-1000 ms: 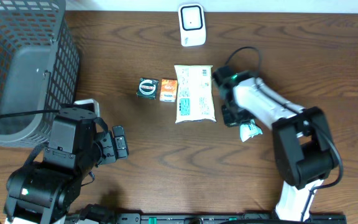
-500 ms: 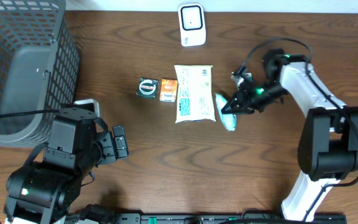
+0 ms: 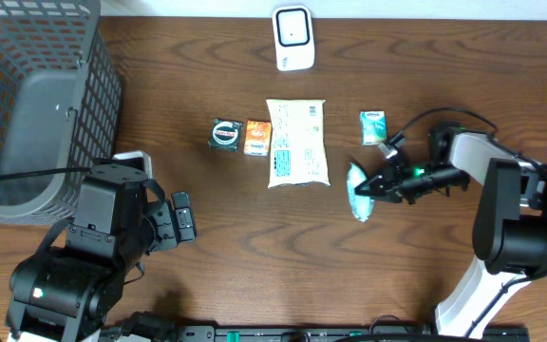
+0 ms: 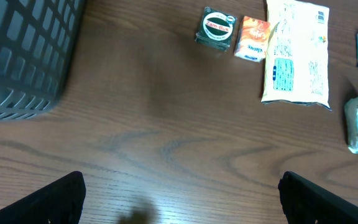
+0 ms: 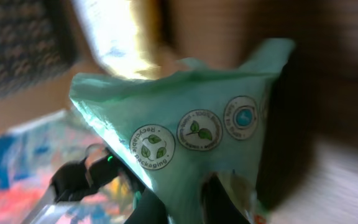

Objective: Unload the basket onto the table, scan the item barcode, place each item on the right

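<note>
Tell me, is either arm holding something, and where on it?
The right end effector pinches the teal packet by one edge; the left end effector holds nothing.

The square green box (image 4: 218,26), at ten o'clock from the white pouch (image 4: 296,56), reads "Zam-Buk". The green packet (image 5: 185,124) bears round seals: "recyclable packaging", "100%".

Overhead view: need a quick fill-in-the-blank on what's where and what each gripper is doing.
1. The right gripper pinches the ____ pouch.
2. The orange packet lies between the square box and the ____ bag.
3. The left gripper holds nothing; its jaws stand ____.

Missing words: green; white; open.
</note>
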Tool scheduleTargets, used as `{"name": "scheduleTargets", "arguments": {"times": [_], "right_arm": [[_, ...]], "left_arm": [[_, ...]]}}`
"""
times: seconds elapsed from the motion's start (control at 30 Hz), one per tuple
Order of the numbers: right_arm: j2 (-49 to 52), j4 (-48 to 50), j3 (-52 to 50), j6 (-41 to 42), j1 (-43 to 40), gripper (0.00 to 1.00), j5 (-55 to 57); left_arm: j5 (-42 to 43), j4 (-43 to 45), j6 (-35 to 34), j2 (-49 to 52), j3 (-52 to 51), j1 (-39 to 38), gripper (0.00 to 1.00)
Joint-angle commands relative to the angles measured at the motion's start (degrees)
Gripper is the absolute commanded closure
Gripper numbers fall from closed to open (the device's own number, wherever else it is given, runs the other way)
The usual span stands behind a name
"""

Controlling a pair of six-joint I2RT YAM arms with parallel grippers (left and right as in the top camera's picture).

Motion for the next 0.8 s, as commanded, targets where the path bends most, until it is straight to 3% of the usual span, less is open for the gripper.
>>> {"name": "scheduleTargets", "arguments": {"times": [0.0,0.17,0.47,0.6,0.77], "right_arm": [[-0.6,-1.9,2.5,4.6,-2.1,0.85,10.5],[-0.6,-11.2,11.9,4.5,-4.2,0.77,16.7],[-0.6,-22.4,24.0,6.1,-3.8,0.74,26.3],[-0.6,-24.2,23.5,6.9,-0.7,0.63,31.5],[-0.6,-23.4,23.5,19.0,5.0,0.38,49.6]], "left_arm": [[-0.1,0.0,0.1,-0.2,0.0,0.1,0.02],[-0.1,0.0,0.1,-0.2,0.0,0.1,0.03],[-0.1,0.0,0.1,-0.2,0.0,0.1,0.02],[-0.1,0.0,0.1,-0.2,0.0,0.1,0.02],[-0.1,0.0,0.1,-0.2,0.0,0.1,0.02]]}}
